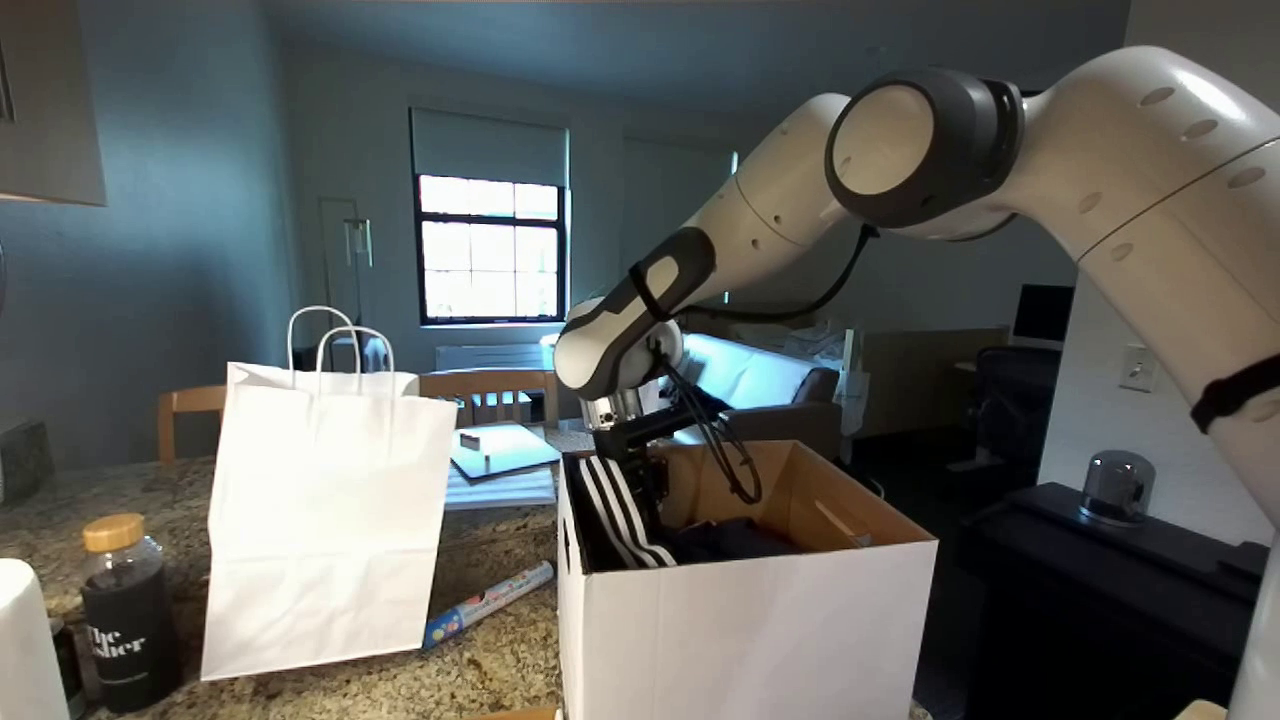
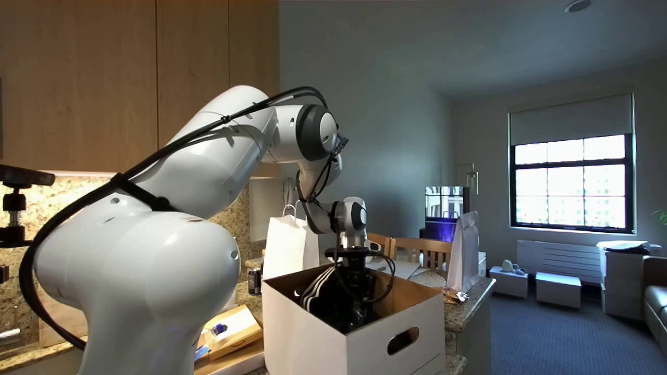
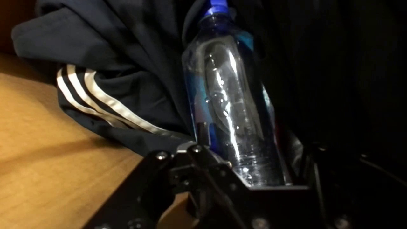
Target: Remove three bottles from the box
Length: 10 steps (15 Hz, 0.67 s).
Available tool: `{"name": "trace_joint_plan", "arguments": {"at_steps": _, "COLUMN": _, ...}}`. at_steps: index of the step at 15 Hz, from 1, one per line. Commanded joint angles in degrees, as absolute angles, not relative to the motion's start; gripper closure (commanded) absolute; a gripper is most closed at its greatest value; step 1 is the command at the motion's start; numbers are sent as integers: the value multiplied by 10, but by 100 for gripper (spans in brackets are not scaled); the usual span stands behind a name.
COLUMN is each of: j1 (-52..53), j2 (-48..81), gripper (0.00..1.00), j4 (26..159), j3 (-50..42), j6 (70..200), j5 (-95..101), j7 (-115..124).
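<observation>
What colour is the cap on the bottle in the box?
Blue; the cap shows best in the wrist view, at its top edge.

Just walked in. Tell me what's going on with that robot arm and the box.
A robot arm reaches into the white box, its gripper at a clear, blue-capped bottle beside dark cloth with white stripes. The jaws appear to stand either side of the bottle; whether they grip it firmly is unclear. The bottle is not out yet.
</observation>
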<state>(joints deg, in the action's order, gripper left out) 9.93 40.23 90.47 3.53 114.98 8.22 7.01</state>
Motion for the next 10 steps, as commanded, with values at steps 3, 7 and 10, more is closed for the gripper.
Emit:
{"name": "trace_joint_plan", "arguments": {"at_steps": 3, "j1": 90, "j2": 424, "gripper": 32, "j4": 869, "j3": 38, "j6": 1114, "j5": 60, "j7": 43}}
{"name": "trace_joint_plan", "arguments": {"at_steps": 7, "j1": 89, "j2": 429, "gripper": 20, "j4": 875, "j3": 25, "j6": 1101, "j5": 70, "j7": 49}}
{"name": "trace_joint_plan", "arguments": {"at_steps": 10, "j1": 83, "j2": 440, "gripper": 1, "j4": 877, "j3": 18, "j6": 1083, "j5": 68, "j7": 48}}
